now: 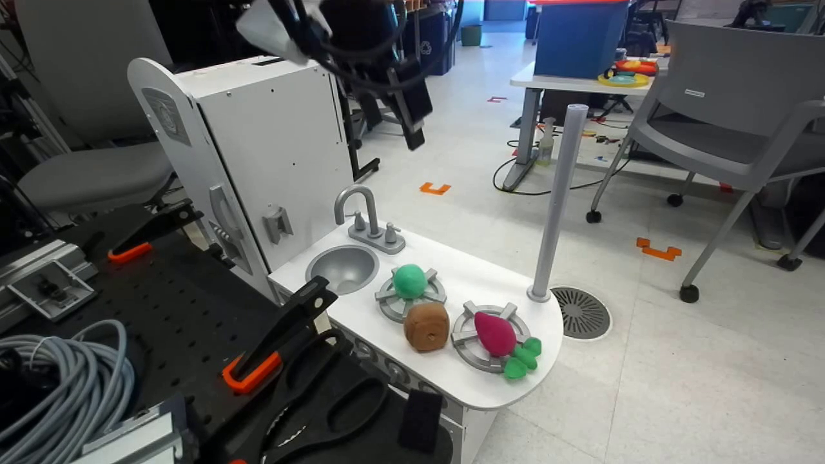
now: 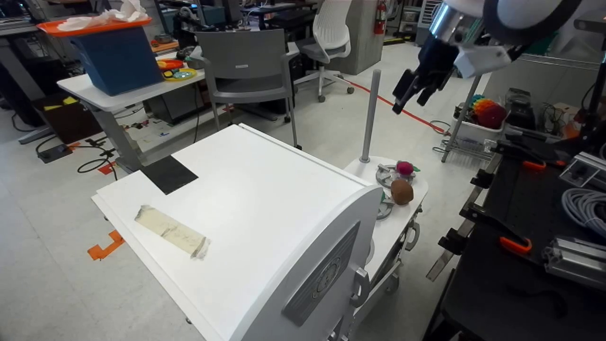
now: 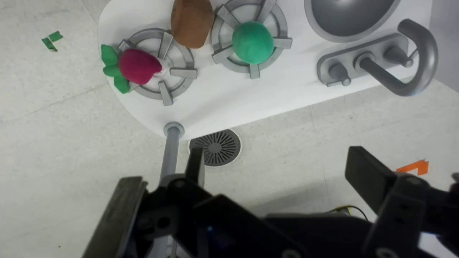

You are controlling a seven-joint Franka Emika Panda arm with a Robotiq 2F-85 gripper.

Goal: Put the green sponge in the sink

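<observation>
Pale floor (image 1: 696, 386) took up the right of an exterior view, while a black worktop (image 1: 180, 303) filled its lower left, cropped by the frame along with a coil of grey cable (image 1: 109, 374). Farther right, at the middle, lay the sink (image 1: 345, 267) in the toy-kitchen counter (image 1: 464, 283), a silver-grey faucet (image 1: 374, 222) at its rim and a black clamp (image 1: 278, 330) covering a little of its lower-left edge. Just right of the sink, the green sponge (image 1: 410, 281) sat on a burner (image 1: 387, 296) partly hidden by a brown toy piece (image 1: 427, 327); farther right a magenta vegetable (image 1: 495, 334) lay across a second burner (image 1: 463, 336).

In an exterior view the toy cabinet (image 2: 255, 175) hid nearly all of the sink and most of the sponge, leaving a green sliver right of centre.

Across the wrist view's top edge, the brown toy piece and, at upper right, the sink were cut off. Along the bottom, the gripper (image 3: 281, 172), dark and cropped below, had its fingers spread wide, floor showing between them; a grey pole (image 3: 171, 147) ran partly out of sight behind it. The sponge lay higher in that frame, sideways between the fingertips yet well apart from both. In both exterior views it lay lower than the gripper.
</observation>
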